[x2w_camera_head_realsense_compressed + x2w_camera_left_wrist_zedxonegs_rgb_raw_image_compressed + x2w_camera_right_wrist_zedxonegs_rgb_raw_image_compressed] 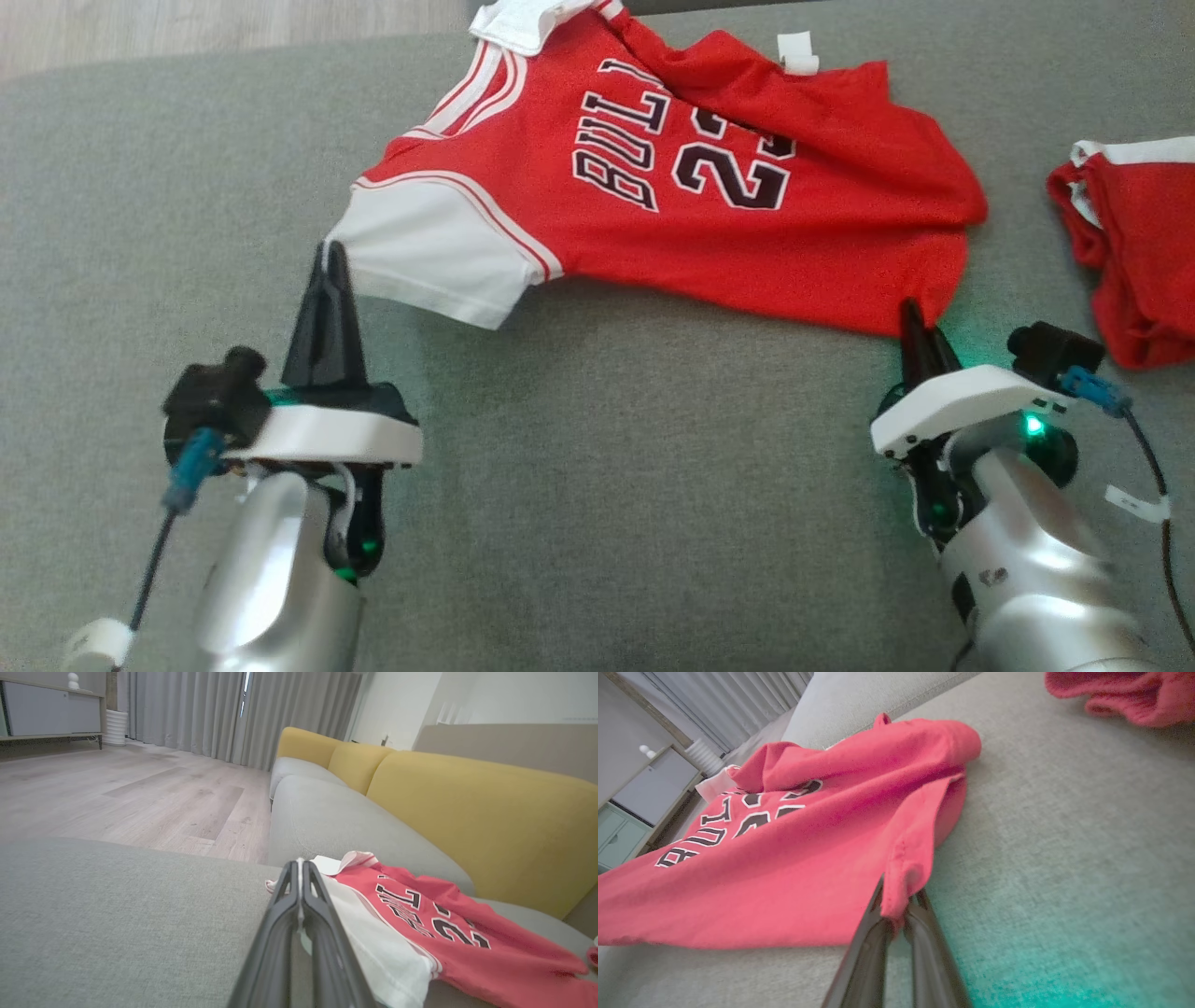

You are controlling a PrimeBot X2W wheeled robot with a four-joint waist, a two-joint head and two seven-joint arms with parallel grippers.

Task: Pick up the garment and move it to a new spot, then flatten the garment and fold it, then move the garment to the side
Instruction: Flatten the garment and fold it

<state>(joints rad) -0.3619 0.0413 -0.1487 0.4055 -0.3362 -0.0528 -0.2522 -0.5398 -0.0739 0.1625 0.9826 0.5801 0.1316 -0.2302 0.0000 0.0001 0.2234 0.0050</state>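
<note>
The garment (709, 187) is a red jersey with white sleeves and black lettering, spread loosely on the grey sofa seat (607, 485). My left gripper (327, 250) is shut on the edge of its white sleeve; in the left wrist view the fingertips (300, 862) pinch white cloth, with the garment (444, 933) trailing to the right. My right gripper (907, 308) is shut on the lower corner of the red hem. In the right wrist view the garment (784, 868) hangs in a red fold between the right gripper's (896, 910) tips.
A second red and white piece of clothing (1134, 271) lies crumpled at the right edge of the seat, close to my right arm. Yellow back cushions (467, 812) run behind the sofa. Wooden floor (117, 793) lies beyond the seat's far edge.
</note>
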